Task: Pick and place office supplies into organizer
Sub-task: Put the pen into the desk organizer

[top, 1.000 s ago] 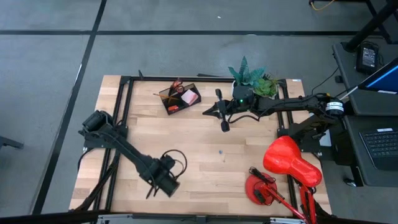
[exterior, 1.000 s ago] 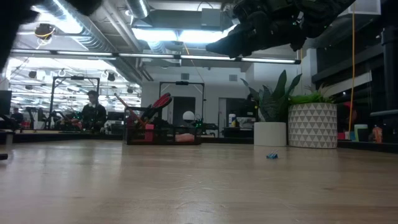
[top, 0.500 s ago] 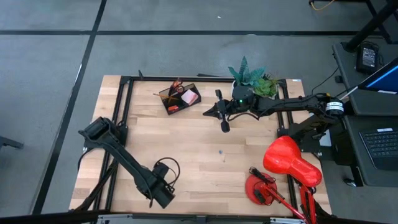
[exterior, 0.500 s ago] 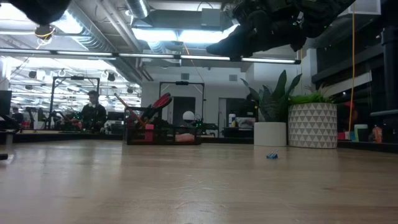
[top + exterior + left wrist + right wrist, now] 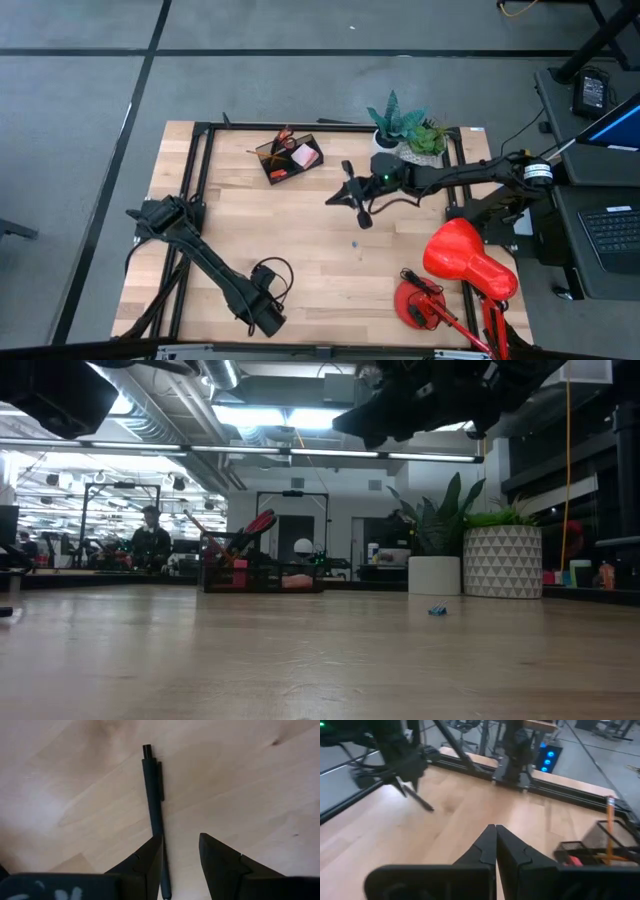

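A black pen lies flat on the wooden table near its front left. My left gripper hangs open over it, pointing down. The pen's lower part runs close along the inner edge of one finger; I cannot tell whether they touch. My right gripper is shut and holds nothing, in the air mid-table, near the organizer. That dark tray stands at the far middle and holds red scissors, an orange pencil and a pink pad. A small blue item lies mid-table.
Two potted plants stand at the far right. A red desk lamp fills the near right corner. A black frame runs along the table's left and far edges. A person shows in the room behind.
My left gripper has gone toward the table's near edge and down toward the pen, rolling about its own axis; its fingers stay open. My right gripper, still shut, has swung a little toward the near edge.
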### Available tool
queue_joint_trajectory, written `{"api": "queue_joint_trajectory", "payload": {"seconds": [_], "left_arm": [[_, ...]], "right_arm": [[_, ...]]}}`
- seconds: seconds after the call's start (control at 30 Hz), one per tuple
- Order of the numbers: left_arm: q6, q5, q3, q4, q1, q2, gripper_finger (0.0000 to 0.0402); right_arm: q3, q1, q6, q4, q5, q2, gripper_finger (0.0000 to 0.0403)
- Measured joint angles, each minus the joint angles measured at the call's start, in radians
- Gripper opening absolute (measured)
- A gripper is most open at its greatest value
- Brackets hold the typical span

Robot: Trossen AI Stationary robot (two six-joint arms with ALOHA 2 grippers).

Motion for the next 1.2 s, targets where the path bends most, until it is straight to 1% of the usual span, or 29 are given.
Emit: {"api": "queue_joint_trajectory", "payload": {"seconds": [0.3,0.4,0.5,0.67,0.8,0.9,1.07,1.2], "left_arm": [[-0.003,0.022,-0.002,-0.05,-0.001,0.0,0.012],[-0.009,0.023,-0.032,-0.024,-0.005,-0.005,0.012],[-0.01,0.046,-0.063,0.017,-0.012,-0.006,0.012],[-0.007,0.054,-0.122,0.144,-0.023,-0.007,0.012],[-0.024,0.068,-0.17,0.204,-0.026,-0.017,0.012],[-0.043,0.099,-0.196,0.221,-0.023,-0.018,0.012],[-0.022,0.096,-0.208,0.253,-0.021,-0.019,0.0118],[-0.018,0.103,-0.209,0.262,-0.011,-0.018,0.0097]], "right_arm": [[0.0,0.089,0.002,-0.039,0.0,0.0,0.001],[0.0,0.116,0.02,-0.05,0.0,0.0,0.001],[0.0,0.142,0.029,-0.065,0.0,0.0,0.001],[0.0,0.181,0.03,-0.091,0.0,0.0,0.001],[0.0,0.207,0.03,-0.094,0.0,0.0,0.001],[0.0,0.225,0.03,-0.095,0.0,0.0,0.001],[0.0,0.244,0.03,-0.096,0.0,0.0,0.001],[0.0,0.245,0.029,-0.096,0.0,0.0,0.001]]}}
